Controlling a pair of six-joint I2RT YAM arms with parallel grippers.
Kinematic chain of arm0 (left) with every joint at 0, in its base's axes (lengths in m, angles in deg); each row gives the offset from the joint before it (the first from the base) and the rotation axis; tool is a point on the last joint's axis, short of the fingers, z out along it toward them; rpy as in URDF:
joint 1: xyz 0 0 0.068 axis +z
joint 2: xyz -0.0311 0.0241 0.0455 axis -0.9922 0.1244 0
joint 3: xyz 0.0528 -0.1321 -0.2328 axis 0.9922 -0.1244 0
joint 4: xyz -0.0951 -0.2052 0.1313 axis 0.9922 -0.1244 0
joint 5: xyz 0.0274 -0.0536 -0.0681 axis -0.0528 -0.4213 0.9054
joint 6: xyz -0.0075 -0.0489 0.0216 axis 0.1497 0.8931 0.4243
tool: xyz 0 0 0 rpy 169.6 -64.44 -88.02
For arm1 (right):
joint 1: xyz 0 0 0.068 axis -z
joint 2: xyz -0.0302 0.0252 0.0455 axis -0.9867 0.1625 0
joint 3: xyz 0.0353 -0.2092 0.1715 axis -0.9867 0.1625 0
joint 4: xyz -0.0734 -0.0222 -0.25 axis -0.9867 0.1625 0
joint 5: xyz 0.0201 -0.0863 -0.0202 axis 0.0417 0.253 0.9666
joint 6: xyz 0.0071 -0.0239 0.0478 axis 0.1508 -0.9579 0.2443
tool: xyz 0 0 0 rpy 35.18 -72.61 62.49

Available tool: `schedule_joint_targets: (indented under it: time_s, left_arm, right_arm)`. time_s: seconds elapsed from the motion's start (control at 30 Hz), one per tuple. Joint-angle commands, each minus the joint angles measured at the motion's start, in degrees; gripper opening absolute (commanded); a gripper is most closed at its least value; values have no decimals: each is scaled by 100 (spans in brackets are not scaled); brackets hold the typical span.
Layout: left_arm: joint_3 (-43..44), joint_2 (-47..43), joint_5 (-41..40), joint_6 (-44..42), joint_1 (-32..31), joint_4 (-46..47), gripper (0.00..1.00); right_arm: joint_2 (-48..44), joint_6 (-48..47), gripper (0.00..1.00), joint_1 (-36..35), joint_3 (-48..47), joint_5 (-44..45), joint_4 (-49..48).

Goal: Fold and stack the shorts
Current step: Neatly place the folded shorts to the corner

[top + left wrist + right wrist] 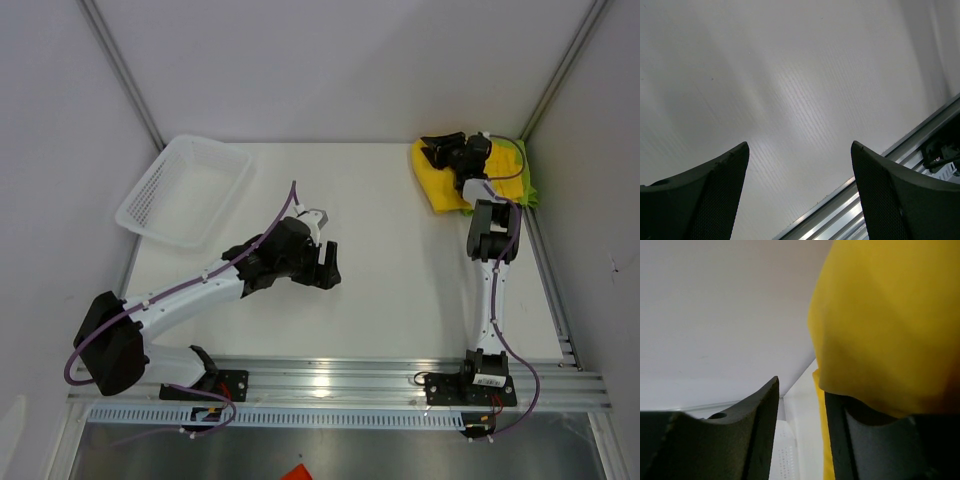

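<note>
**Right pincer at the yellow shorts, left pincer spread over bare bench**

The right pincer (800, 390) has its jaws partway apart, with a strip of bench showing in the gap. The yellow shorts (880, 320) drape over one of its fingers (865, 440) and hide that finger's tip; the other finger is bare. A thin edge of yellow cloth runs down the inner face of the covered finger. The cloth is not pinched between the jaws. Under this pincer the yellow shorts lie bunched in the far right corner of the bench (390, 270). The lime green shorts (527, 185) are beneath them, only a sliver peeking out on the pincer's outer side, by the wall.

The left pincer (800, 145) has its jaws wide apart, holding and touching nothing, with only plain bench surface in front of it. Just beside it, on the near side, runs the aluminium rail (865, 200). A white mesh basket (185, 190) sits tilted well off to its left and farther back.
</note>
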Motion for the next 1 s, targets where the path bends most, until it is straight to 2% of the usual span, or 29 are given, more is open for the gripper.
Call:
schedule_joint_targets:
  time_s: [0.0, 0.07, 0.13, 0.17, 0.27, 0.37, 0.4, 0.43, 0.5, 0.63, 0.67, 0.83, 0.97]
  left_arm:
    - [3, -100, -74, -92, -39, 12, 84]
    - [3, -135, -92, -92, -39, -14, 84]
    - [-15, -161, -92, -83, -39, -23, 84]
    - [-41, -187, -92, -74, -39, -23, 84]
    - [-76, -275, -83, -57, -39, -6, 84]
    - [-138, -355, -83, -48, -39, 21, 84]
    - [-155, -381, -74, -39, -39, 30, 84]
    - [-156, -381, -66, -39, -39, 38, 84]
    - [-182, -416, -39, -30, -39, 65, 84]
    - [-208, -425, 5, -22, -39, 126, 84]
    - [-226, -425, 13, -22, -39, 152, 84]
    - [-199, -390, 75, -13, -48, 214, 84]
    - [-243, -434, 75, -13, -48, 241, 84]
  right_arm:
    - [142, -147, 46, 15, -527, 28, 233]
    - [89, -173, 50, 24, -913, -33, 356]
    - [-78, -173, 60, 42, -1117, -182, 357]
    - [-157, -173, 66, 59, -1170, -235, 331]
    - [-709, -331, 76, 121, -1022, -420, 365]
    - [-1474, -446, 80, 226, -197, -552, 95]
    - [-1685, -393, 80, 270, 432, -578, -29]
    - [-2096, -358, 80, 340, 769, -613, -178]
    - [-2467, -262, 80, 419, 1733, -666, -556]
    - [-3153, -244, 80, 516, 2870, -824, -1013]
    - [-3372, -261, 79, 534, 3412, -833, -1153]
    - [-3664, -410, 79, 586, 4761, -754, -1523]
    - [-3156, -253, 79, 595, 5377, -859, -2294]
